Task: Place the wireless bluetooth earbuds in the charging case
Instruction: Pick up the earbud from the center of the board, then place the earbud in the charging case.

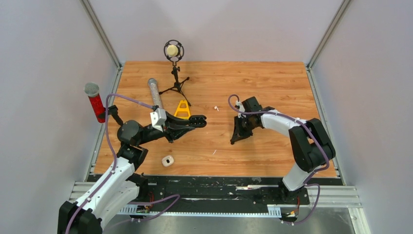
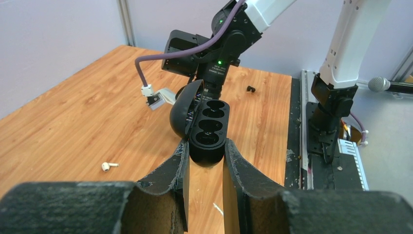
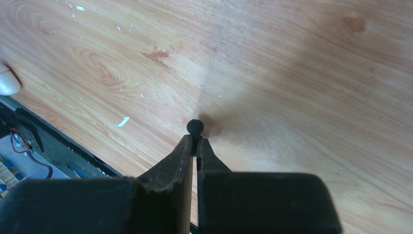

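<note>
My left gripper [image 1: 201, 120] [image 2: 205, 145] is shut on a black oval case [image 2: 209, 127] with its lid swung open and two empty wells showing, held above the table. My right gripper [image 1: 236, 138] [image 3: 196, 142] is shut on a tiny black earbud [image 3: 195, 126], low over the wood and to the right of the left gripper. The white charging case [image 1: 167, 161] lies on the table near the front edge, apart from both grippers; its edge also shows in the right wrist view [image 3: 7, 81]. One white earbud [image 1: 216, 108] [image 2: 108, 166] lies loose on the table.
A microphone on a tripod [image 1: 174, 73], a yellow A-shaped stand [image 1: 182, 108] and a grey cylinder [image 1: 155, 91] stand at the back left. A red-handled microphone [image 1: 96, 105] is at the left edge. A small black piece [image 2: 251, 88] lies beyond the right gripper.
</note>
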